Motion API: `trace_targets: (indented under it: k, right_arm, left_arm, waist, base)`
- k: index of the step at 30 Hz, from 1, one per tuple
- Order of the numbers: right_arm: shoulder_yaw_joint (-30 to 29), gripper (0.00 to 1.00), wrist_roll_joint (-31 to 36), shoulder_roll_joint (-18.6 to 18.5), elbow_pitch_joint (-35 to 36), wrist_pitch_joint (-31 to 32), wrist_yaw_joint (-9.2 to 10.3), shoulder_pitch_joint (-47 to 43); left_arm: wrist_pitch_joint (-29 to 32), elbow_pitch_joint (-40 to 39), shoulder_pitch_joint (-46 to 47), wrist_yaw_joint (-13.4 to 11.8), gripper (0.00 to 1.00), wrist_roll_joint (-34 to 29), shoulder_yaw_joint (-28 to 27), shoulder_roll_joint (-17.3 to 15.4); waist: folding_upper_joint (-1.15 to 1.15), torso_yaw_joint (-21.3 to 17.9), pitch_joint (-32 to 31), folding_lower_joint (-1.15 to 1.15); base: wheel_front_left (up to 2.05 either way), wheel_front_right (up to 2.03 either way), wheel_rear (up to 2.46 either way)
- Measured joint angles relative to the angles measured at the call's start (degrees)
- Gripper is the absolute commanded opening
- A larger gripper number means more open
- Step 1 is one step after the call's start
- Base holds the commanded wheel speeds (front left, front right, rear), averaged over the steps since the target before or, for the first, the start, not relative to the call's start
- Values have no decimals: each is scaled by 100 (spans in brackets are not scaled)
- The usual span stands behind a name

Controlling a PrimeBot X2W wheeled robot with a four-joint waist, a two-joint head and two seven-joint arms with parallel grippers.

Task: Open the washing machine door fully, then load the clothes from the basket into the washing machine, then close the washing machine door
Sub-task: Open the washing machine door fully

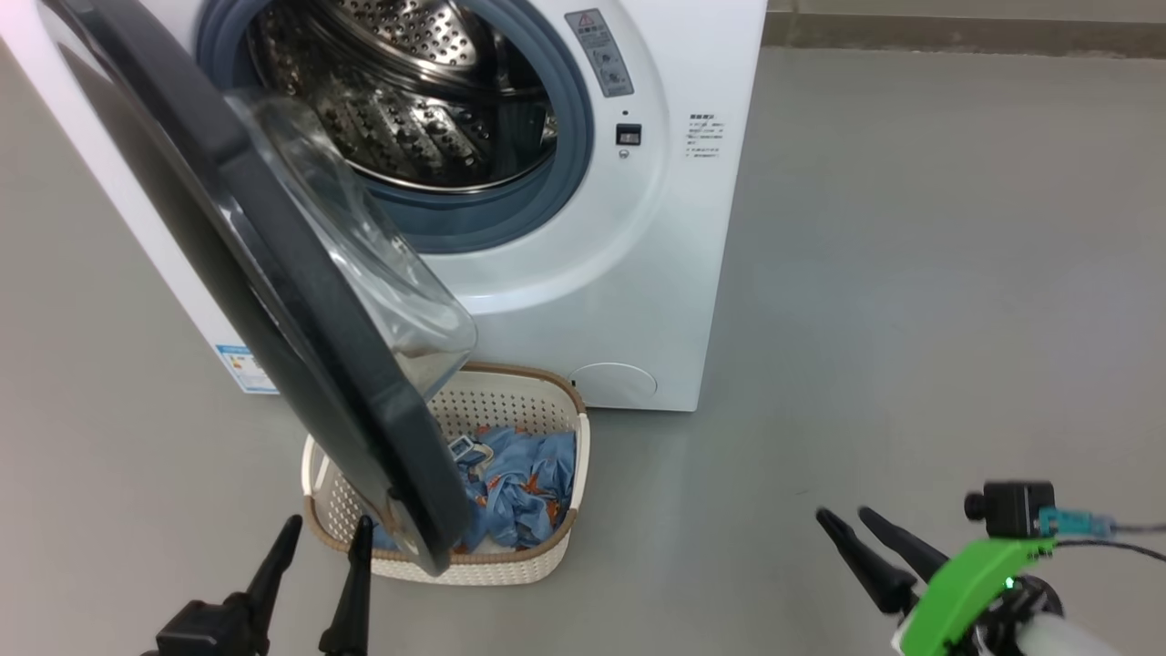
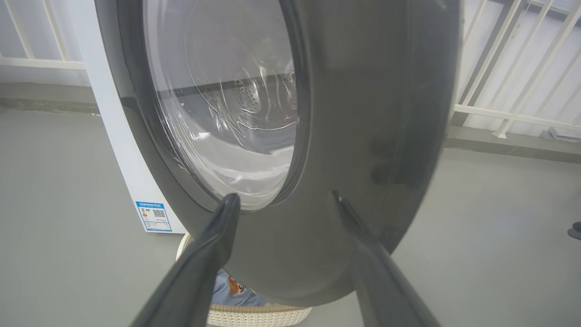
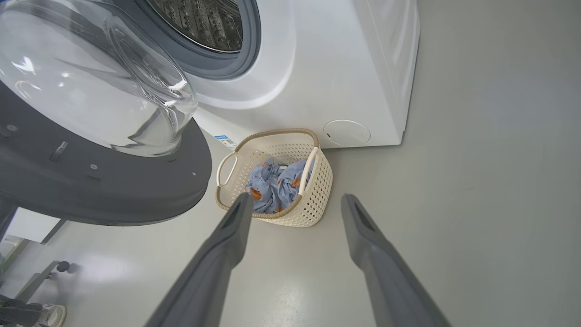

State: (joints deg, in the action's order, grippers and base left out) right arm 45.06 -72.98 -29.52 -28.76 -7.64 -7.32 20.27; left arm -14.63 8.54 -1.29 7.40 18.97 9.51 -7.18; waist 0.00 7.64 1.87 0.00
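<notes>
The white washing machine (image 1: pixel 619 237) stands ahead with its steel drum (image 1: pixel 410 91) exposed. Its door (image 1: pixel 273 273), black-rimmed with a bulging glass bowl (image 1: pixel 383 264), is swung out toward me and hangs over the basket (image 1: pixel 547 556). The cream basket sits on the floor before the machine and holds the light blue clothes (image 1: pixel 519 483) (image 3: pixel 272 186). My left gripper (image 1: pixel 328 533) is open just in front of the door's outer rim (image 2: pixel 354 136), fingers empty. Off to the right, my right gripper (image 1: pixel 852 519) is open above the floor, pointing toward the basket (image 3: pixel 313 200).
Grey floor (image 1: pixel 911 273) spreads wide to the right of the machine. A blue label sticker (image 1: pixel 241 364) marks the machine's lower left front. White railing (image 2: pixel 522 68) runs behind. A foot (image 3: pixel 45 315) and a stand base show at the lower left of the right wrist view.
</notes>
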Motion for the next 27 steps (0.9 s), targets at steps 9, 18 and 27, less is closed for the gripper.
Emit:
trace_targets:
  k: [9,18,27]
  right_arm:
    - [112,100,722,4,-627,-643,0,-207]
    - [-2191,100,2572,487,-87,-664,0,-784]
    - [-4106,100,4598,1291,1390,-666,0,-1652]
  left_arm:
    - [0,11,-132,0,100,0,-88,1]
    - [0,8,-140,0,100,0,-138,4]
    - [0,-32,-121,0,100,-1,-151,4]
  waist:
    - [0,-72,-103,0]
    - [0,-95,-97,0]
    - [0,-45,-7,0]
  base:
    - [0,0,0]
    - [0,0,0]
    - [0,0,0]
